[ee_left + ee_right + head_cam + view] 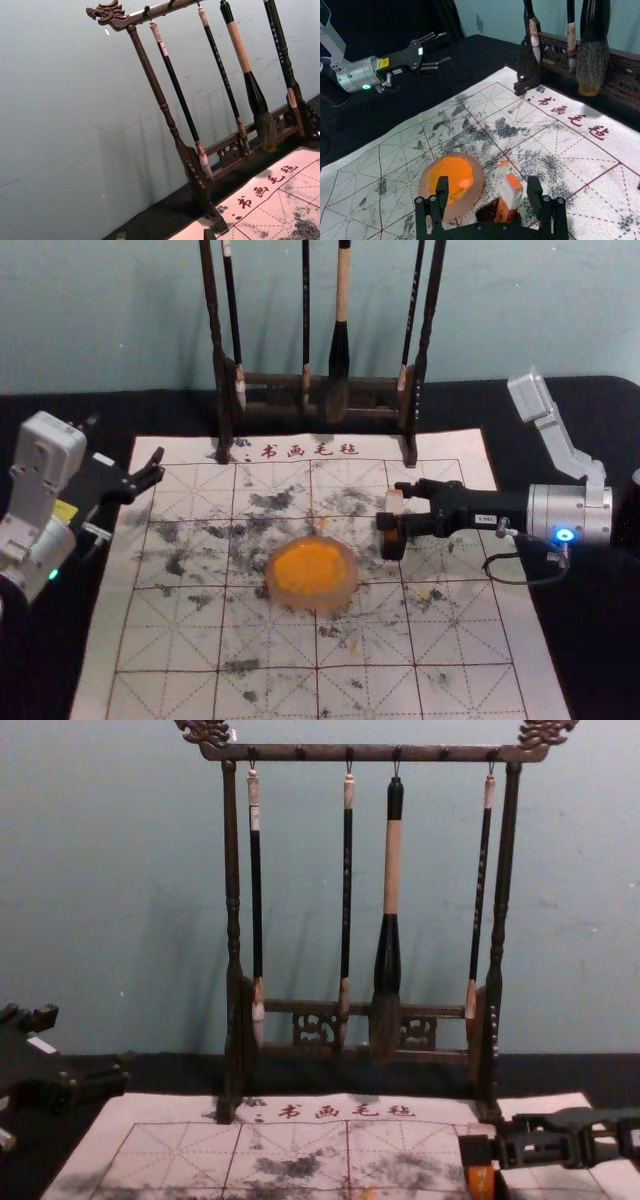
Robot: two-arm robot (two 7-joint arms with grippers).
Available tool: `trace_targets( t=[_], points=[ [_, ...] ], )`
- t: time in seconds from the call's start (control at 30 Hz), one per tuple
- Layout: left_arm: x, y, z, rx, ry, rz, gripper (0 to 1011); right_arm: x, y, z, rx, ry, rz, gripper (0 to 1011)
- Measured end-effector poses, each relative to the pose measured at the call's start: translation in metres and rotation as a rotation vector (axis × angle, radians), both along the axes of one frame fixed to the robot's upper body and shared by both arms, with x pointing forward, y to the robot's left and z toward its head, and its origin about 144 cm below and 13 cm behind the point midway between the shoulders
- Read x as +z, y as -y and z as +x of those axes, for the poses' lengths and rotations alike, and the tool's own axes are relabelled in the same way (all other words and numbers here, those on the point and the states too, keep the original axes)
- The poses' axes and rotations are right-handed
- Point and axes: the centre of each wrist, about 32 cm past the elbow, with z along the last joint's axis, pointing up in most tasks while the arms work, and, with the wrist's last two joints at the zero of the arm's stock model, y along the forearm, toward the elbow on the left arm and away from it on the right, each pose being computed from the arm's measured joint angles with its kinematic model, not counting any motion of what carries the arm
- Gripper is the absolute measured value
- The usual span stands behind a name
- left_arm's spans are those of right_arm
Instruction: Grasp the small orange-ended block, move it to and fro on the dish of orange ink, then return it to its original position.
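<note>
My right gripper (pixel 393 504) is right of the dish in the head view. The right wrist view shows this gripper (pixel 487 197) open, its fingers apart; the white block with orange ends (pixel 513 192) stands tilted nearer one finger, its lower part at a small dark holder (pixel 486 212). In the chest view the block's orange part (pixel 481 1181) is low at the right. The pale round dish of orange ink (pixel 313 601) lies mid-mat. My left gripper (pixel 126 445) is parked open at the mat's left; its fingertips (pixel 165 235) edge into the left wrist view.
A dark wooden brush rack (pixel 370 754) with several hanging brushes stands behind the work area. The white gridded mat (pixel 270 690), marked with black ink smudges, lies over a black table cover (pixel 600 660). A pale wall rises behind the rack.
</note>
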Motion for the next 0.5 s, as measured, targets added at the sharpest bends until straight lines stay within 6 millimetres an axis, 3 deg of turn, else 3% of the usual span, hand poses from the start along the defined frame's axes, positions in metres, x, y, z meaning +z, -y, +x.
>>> trace_targets(
  t=[0.5],
  points=[
    [0.0000,0.0000,0.0000,0.000,0.000,0.000,1001,-0.0001,-0.0010,-0.0009,-0.005,0.015,-0.008,1002]
  ],
)
